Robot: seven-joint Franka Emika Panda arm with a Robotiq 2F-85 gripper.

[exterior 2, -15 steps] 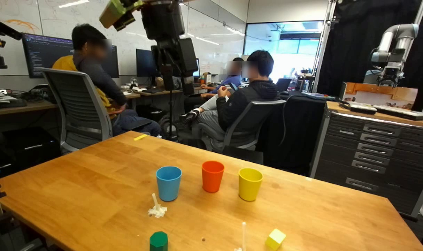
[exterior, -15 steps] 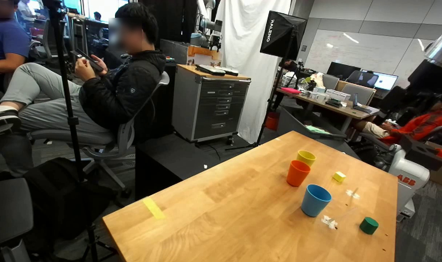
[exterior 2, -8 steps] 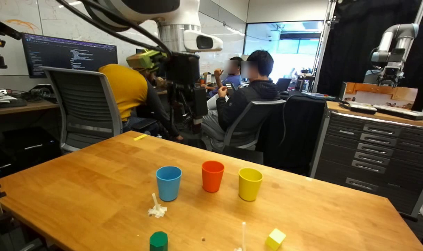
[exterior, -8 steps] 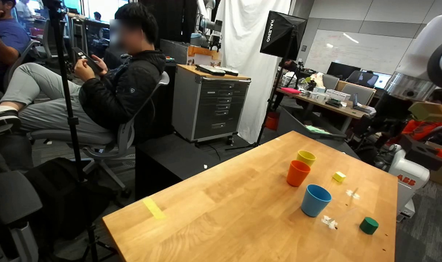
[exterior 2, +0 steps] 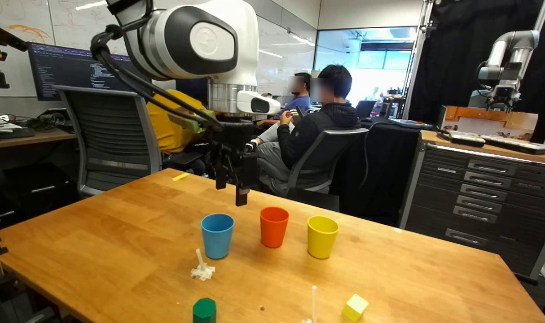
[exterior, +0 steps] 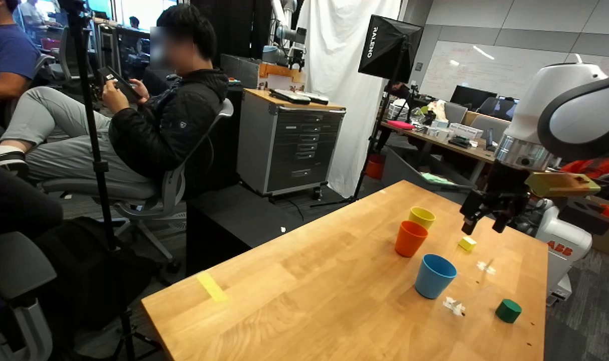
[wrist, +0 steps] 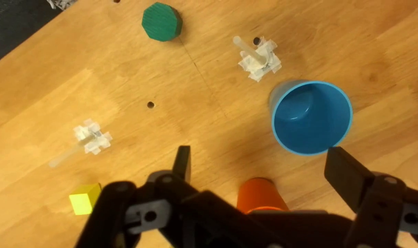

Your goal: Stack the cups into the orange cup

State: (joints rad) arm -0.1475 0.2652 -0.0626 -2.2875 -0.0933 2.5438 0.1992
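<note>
Orange cup (exterior 2: pixel 274 229) stands between blue cup (exterior 2: pixel 217 240) and yellow cup (exterior 2: pixel 322 241) on the tabletop (exterior 2: pixel 120 237), none stacked, as your spread, empty hand (exterior 2: pixel 231 194) hangs above. Your step looks to be the first pickup, likely calling next for centring over blue or yellow.

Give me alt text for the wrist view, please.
Open robot gripper, seen from above, over a wooden table with an empty blue cup and an orange cup that it partly hides. Elsewhere: a green block, a yellow block and two patches of white tape.
</note>
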